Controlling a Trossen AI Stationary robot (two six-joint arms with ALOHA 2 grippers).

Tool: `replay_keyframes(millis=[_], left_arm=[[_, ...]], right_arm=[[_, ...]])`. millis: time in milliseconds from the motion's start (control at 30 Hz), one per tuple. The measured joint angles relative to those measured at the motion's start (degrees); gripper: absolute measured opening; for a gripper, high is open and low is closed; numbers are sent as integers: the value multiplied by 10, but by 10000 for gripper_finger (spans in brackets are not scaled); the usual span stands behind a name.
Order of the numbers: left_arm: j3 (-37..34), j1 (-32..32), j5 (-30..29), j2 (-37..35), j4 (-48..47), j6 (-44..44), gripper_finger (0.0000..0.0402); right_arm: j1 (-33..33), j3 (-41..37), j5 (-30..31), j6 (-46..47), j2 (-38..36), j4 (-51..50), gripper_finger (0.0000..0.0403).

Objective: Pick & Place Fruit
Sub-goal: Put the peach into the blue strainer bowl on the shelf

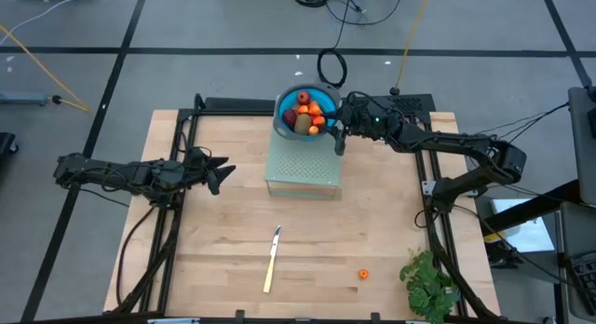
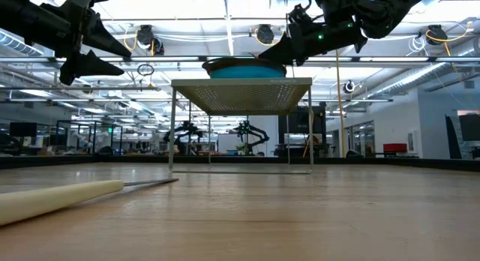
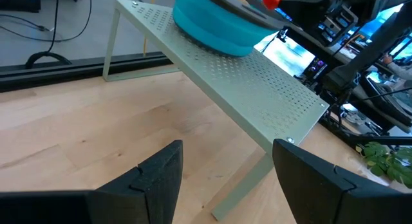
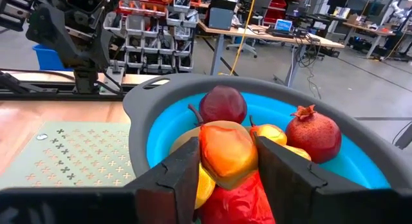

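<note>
We see the fruit heaped in a round blue bowl with a grey rim (image 1: pixel 282 111), which stands on a pale green perforated metal shelf (image 1: pixel 303 166) at the far middle of the light wooden table (image 1: pixel 205 259). In the heap are a dark red ball (image 4: pixel 223 105), a red pomegranate-like piece (image 4: pixel 313 134) and an olive-brown oval (image 1: pixel 303 125). The right gripper (image 4: pixel 226 161) reaches over the bowl, and its two dark fingers sit on either side of an orange-red oblong fruit (image 4: pixel 226 151); they seem to touch it, though we cannot be sure from this close view that they clamp it. One tiny orange bit (image 1: pixel 363 274) lies apart on the table, near a leafy green bunch (image 1: pixel 430 285) at the near right corner. A slim knife with a pale handle (image 1: pixel 272 260) lies near the front middle. The left gripper (image 1: pixel 223 176) hovers above the table well left of the shelf, its fingers spread apart with nothing between them.
</note>
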Motion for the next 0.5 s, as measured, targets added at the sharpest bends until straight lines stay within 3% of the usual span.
replay_keyframes(millis=[267, 500], left_arm=[[0, 0, 0, 0, 0, 0, 241], [0, 0, 0, 0, 0, -3, 241]], right_arm=[[0, 0, 0, 21, 0, 0, 183], [17, 0, 1, 21, -30, 25, 183]])
